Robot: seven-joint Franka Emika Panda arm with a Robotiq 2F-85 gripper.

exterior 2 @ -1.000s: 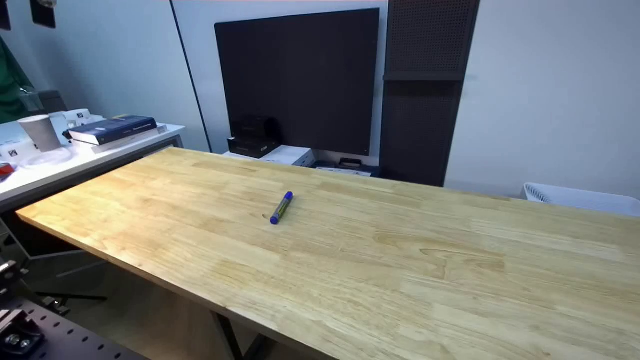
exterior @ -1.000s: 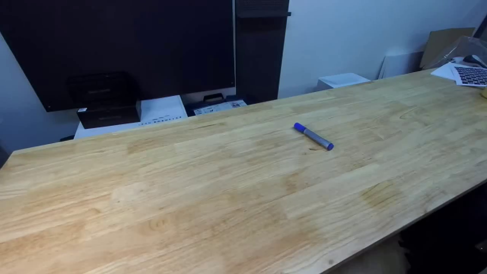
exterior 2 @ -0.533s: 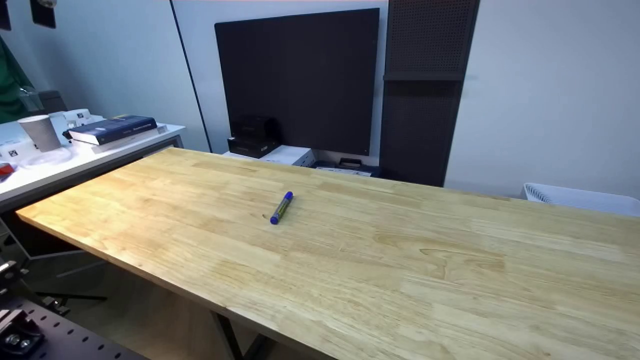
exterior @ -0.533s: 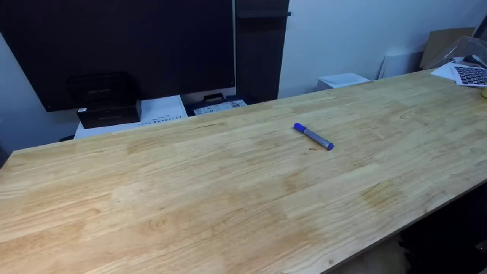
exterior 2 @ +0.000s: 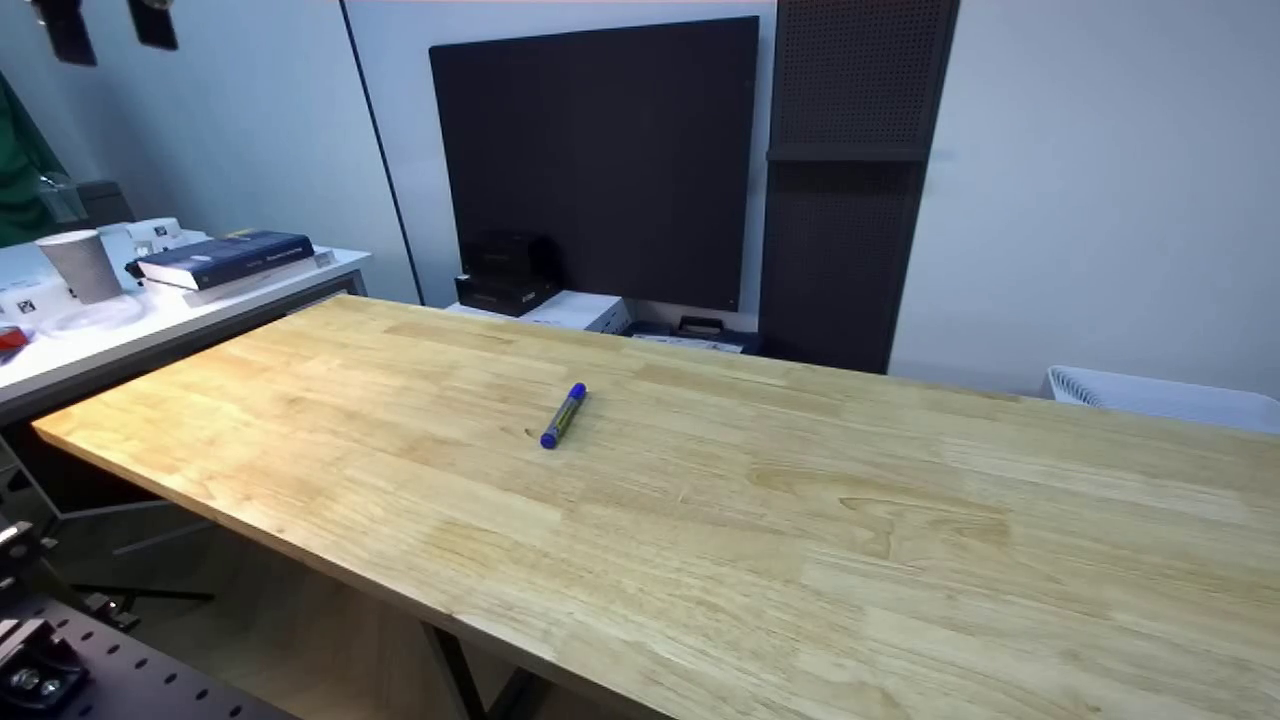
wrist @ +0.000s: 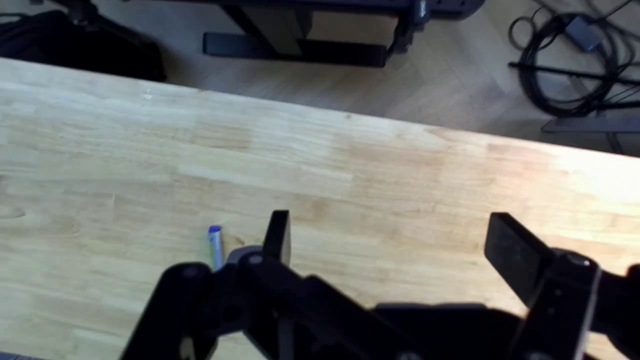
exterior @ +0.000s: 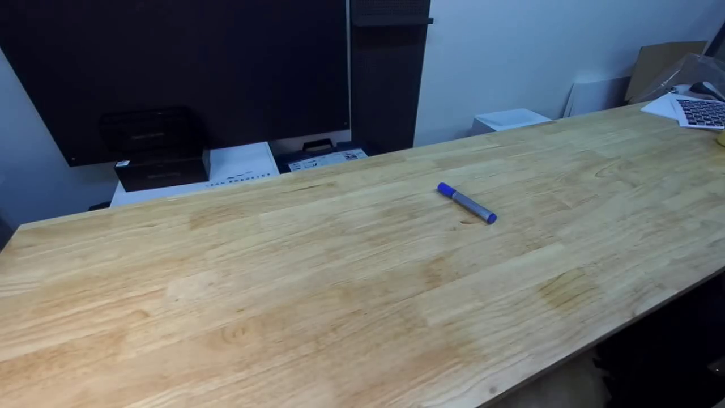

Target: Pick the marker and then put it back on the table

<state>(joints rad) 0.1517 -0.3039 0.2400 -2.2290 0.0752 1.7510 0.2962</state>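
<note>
The marker is a slim grey stick with blue ends. It lies on the table in both exterior views (exterior: 473, 207) (exterior 2: 564, 416). The light wooden table (exterior: 283, 283) also fills much of the wrist view (wrist: 280, 165). In the wrist view the marker (wrist: 215, 246) lies left of the left finger, its lower part hidden behind the gripper. My gripper (wrist: 387, 225) is open and empty, its fingers wide apart above the table. In an exterior view only its two dark fingertips (exterior 2: 112, 38) show at the top left corner, high above the table and far from the marker.
White papers with a checkered sheet (exterior: 702, 112) lie at the table's far right end. A side table (exterior 2: 190, 318) with books (exterior 2: 230, 258) and a cup (exterior 2: 82, 266) stands at the left. A large black panel (exterior 2: 600, 170) stands behind. Coiled cables (wrist: 530, 75) lie on the floor.
In an exterior view my gripper's fingertips have shifted right within the last half second. The marker has not moved.
</note>
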